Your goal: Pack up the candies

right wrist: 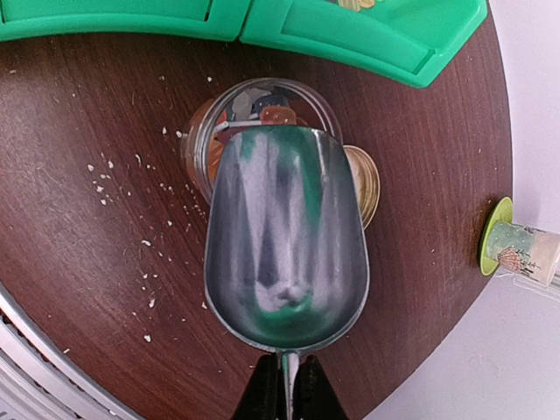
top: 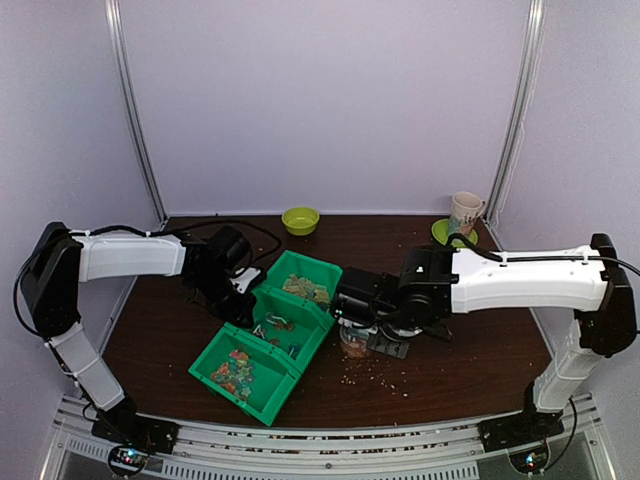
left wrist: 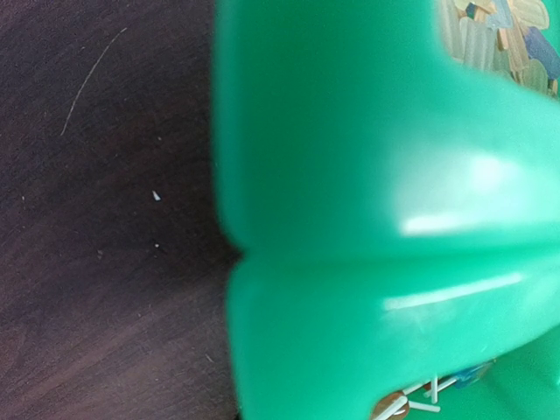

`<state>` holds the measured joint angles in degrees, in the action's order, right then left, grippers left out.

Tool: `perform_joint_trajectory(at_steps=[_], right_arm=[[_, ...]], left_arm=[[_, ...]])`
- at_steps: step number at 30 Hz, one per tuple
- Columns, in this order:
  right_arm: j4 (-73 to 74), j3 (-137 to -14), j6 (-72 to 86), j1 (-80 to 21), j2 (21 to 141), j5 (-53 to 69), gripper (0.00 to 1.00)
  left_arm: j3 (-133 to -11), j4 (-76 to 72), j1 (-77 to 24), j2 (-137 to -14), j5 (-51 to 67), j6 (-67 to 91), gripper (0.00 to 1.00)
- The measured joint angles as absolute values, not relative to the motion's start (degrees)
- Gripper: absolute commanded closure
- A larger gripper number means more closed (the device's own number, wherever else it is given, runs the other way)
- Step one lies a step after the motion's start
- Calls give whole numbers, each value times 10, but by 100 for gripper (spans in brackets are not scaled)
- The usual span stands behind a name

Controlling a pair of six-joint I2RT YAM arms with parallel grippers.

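The right gripper [right wrist: 284, 395] is closed tight on the thin handle of a metal scoop [right wrist: 284, 236], whose bowl reaches toward 12 o'clock and covers much of the mouth of a clear jar [right wrist: 229, 103] standing on the counter [right wrist: 79, 289]. A few candies [right wrist: 278, 115] show inside the jar past the scoop's lip. A gold lid [right wrist: 367, 179] lies against the jar at its 3 o'clock, and pale crumbs [right wrist: 101, 179] are scattered at its 9 o'clock. Beyond the jar at 12 o'clock runs the rim of the green bins [right wrist: 350, 35]. Far out at 3 o'clock a patterned cup [right wrist: 525, 254] sits on a green saucer [right wrist: 492, 236].

The left gripper [top: 238, 288] is closed, up against the bins' 9 o'clock side; whether it pinches the wall cannot be told. More candies fill the far and near bins. A green bowl [top: 300, 220] sits at 12 o'clock near the back wall.
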<state>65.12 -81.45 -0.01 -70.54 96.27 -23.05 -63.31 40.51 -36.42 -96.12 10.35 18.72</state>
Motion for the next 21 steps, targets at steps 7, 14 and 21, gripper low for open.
perform_joint_trajectory(at_steps=[7,14,21], right_arm=[[656,-810,-3,-705,982,-231,100],[660,-815,-3,-705,985,-242,100],[658,-851,-3,-702,970,-244,100]], left_arm=[[-633,405,-364,-961,103,187,100],[-633,405,-364,-961,104,187,100],[-633,405,-364,-961,105,187,100]])
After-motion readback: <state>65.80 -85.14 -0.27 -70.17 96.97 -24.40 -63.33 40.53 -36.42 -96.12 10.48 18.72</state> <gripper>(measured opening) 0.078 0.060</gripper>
